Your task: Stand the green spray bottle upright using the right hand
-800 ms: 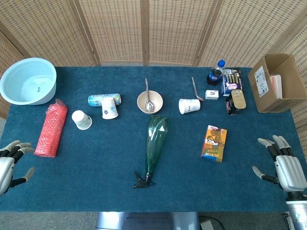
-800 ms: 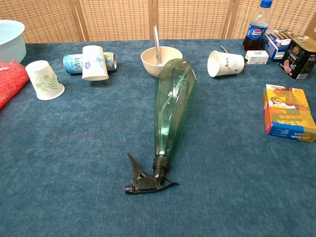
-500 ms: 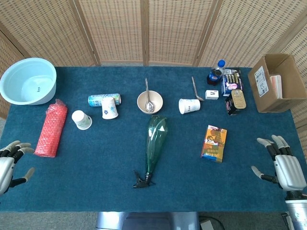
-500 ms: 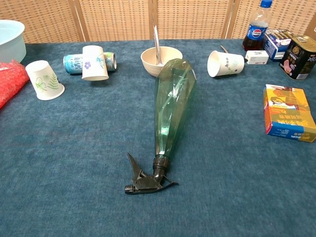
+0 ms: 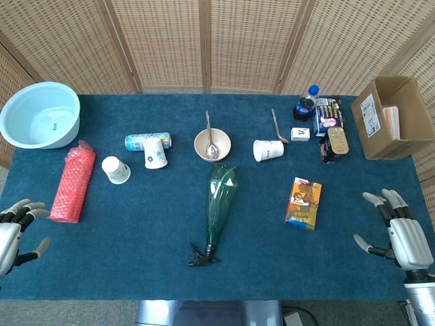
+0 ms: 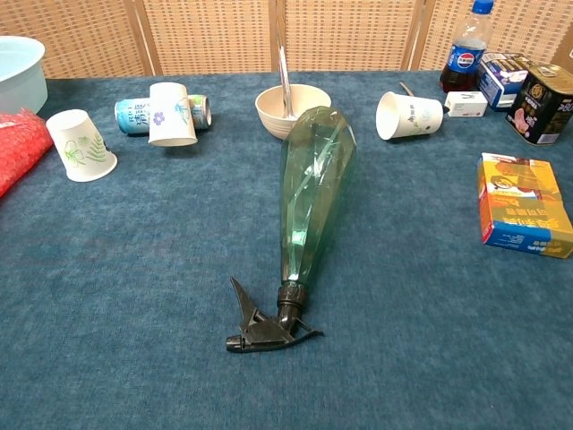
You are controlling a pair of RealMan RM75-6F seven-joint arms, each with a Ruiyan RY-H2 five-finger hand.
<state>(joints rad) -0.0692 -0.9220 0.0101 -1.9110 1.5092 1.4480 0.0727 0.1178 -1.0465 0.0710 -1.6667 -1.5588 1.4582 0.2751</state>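
The right hand (image 5: pixel 406 239) hovers at the near right corner of the surface (image 5: pixel 136 224), its fingers (image 5: pixel 380 204) apart and holding nothing, well away from the green spray bottle (image 5: pixel 220 201). That bottle lies on its side mid-surface, black trigger head (image 6: pixel 264 325) toward the robot and wide base just short of the bowl (image 5: pixel 212 144). It looks empty, so probably light, with smooth, slippery plastic; wrapping the broad body near the base seems the safest hold for tipping it up.

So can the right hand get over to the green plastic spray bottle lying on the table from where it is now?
Probably yes: the open right hand has bare blue cloth before the green spray bottle; only the orange box sits nearby.
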